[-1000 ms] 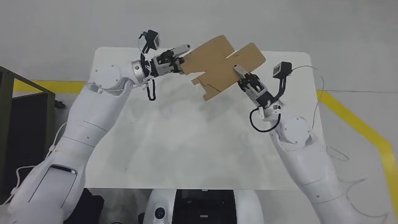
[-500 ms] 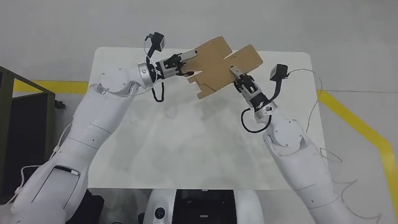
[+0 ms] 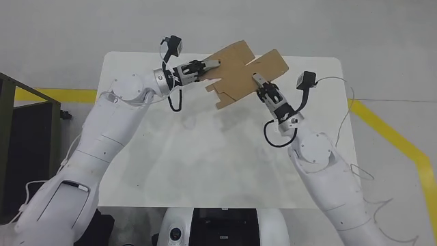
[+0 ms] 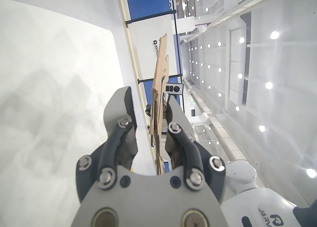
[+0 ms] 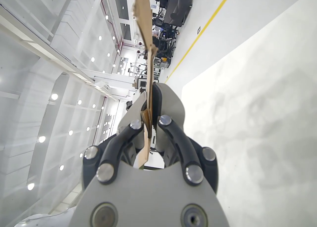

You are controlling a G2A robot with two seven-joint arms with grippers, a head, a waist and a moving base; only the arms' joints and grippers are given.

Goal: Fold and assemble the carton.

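Note:
A flat, unfolded brown carton (image 3: 239,68) hangs in the air over the far part of the white table (image 3: 205,157). My left gripper (image 3: 213,63) sits over its left edge. In the left wrist view the carton (image 4: 159,74) stands edge-on between the fingers of that gripper (image 4: 148,100), which is open; the sheet lies close to one finger (image 4: 173,111) with a clear gap to the other. My right gripper (image 3: 257,78) is at the carton's near right side. In the right wrist view this gripper (image 5: 149,94) is shut on the thin cardboard (image 5: 143,15).
The white tabletop (image 5: 260,119) lies bare below the carton. A dark cabinet (image 3: 17,130) stands on the floor to the left of the table, and a yellow floor line (image 3: 389,130) runs past both table ends.
My left gripper has slid farther in over the carton's left edge. The right gripper and the carton have shifted slightly to the left.

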